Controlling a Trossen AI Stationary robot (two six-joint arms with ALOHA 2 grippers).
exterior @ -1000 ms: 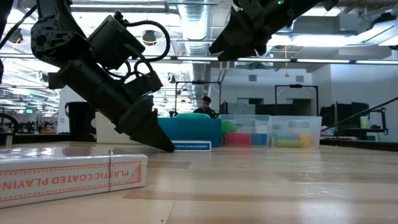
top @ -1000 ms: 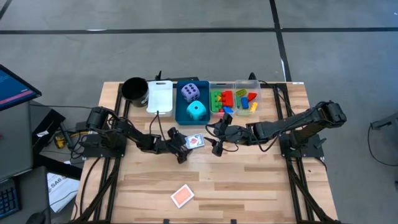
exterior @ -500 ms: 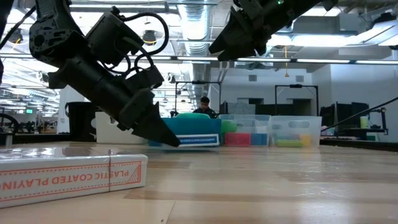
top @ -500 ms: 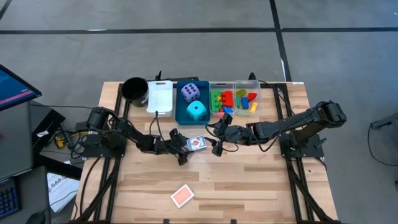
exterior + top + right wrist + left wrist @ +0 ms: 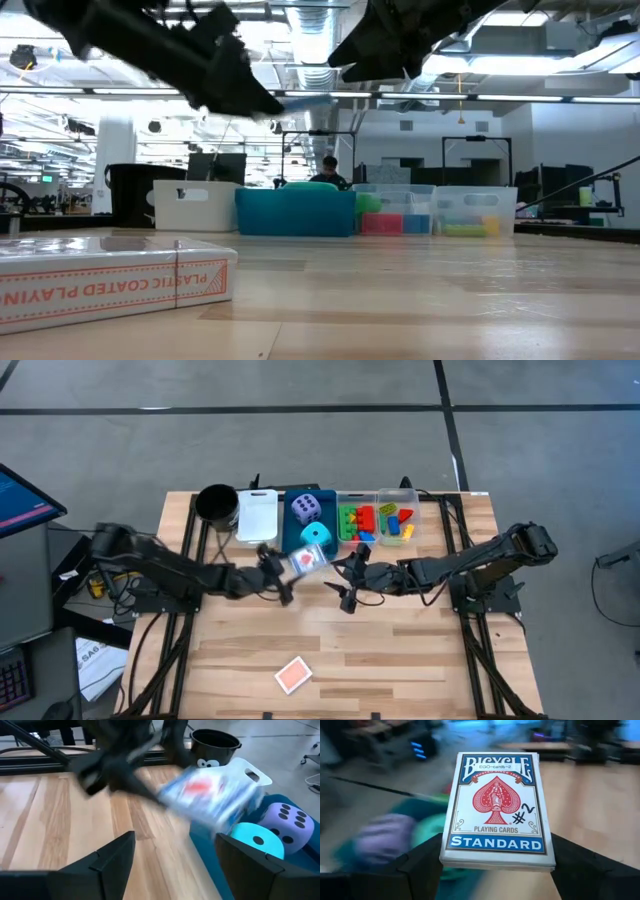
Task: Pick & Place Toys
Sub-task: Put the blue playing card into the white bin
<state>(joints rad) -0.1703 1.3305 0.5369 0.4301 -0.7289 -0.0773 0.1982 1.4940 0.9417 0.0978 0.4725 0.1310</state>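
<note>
Aloft — card deck (image 5: 496,810) (boxed) within left end effector (image 5: 292,565)

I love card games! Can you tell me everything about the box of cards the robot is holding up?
The card box is a white cardboard pack with a blue band reading STANDARD, a red spade emblem, PLAYING CARDS printed below it, and a handwritten #2. It looks closed. The left gripper clamps it between its two dark fingers, lifted off the table, near the blue bin that holds the dice. Nothing else touches it.
</note>
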